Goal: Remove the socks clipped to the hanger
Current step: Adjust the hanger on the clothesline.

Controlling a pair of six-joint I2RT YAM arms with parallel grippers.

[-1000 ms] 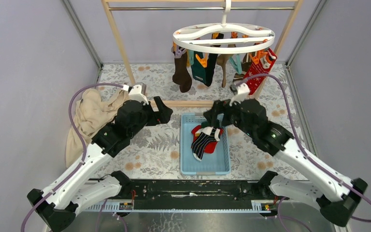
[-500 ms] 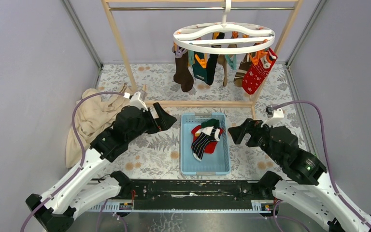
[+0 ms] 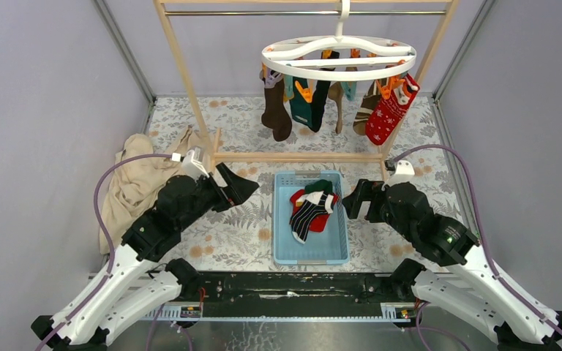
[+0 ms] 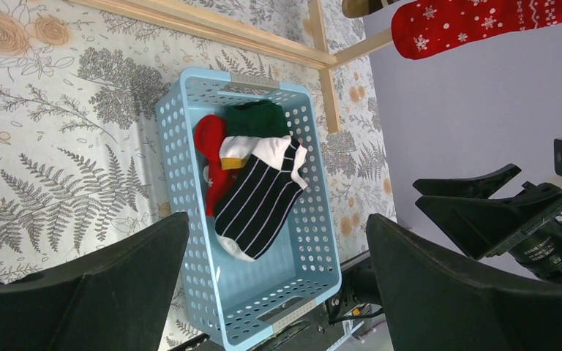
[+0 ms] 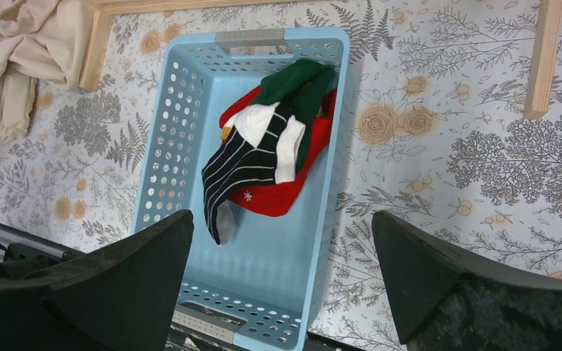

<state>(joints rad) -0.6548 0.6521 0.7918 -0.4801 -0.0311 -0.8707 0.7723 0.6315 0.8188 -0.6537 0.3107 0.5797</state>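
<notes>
The white round hanger [image 3: 339, 57] hangs from the wooden rack's top bar at the back. Several socks still hang from its clips: a brown one [image 3: 275, 110], a teal one [image 3: 306, 106], a striped one [image 3: 364, 110] and a red patterned one [image 3: 386, 111], also in the left wrist view [image 4: 483, 22]. A black-and-white striped sock [image 3: 307, 214], a red one and a dark green one lie in the blue basket [image 3: 335, 245]. My left gripper [image 3: 243, 184] is open and empty left of the basket. My right gripper [image 3: 353, 199] is open and empty right of it.
A large beige cloth [image 3: 135, 183] lies on the floral mat at the left. The wooden rack's base bar [image 3: 293, 156] runs across behind the basket, with uprights [image 3: 183, 69] at each side. Grey walls close in left, right and behind.
My right arm has pulled back from over the basket to its right side and low. My left arm has drawn back and down a little. The socks on the hanger have settled.
</notes>
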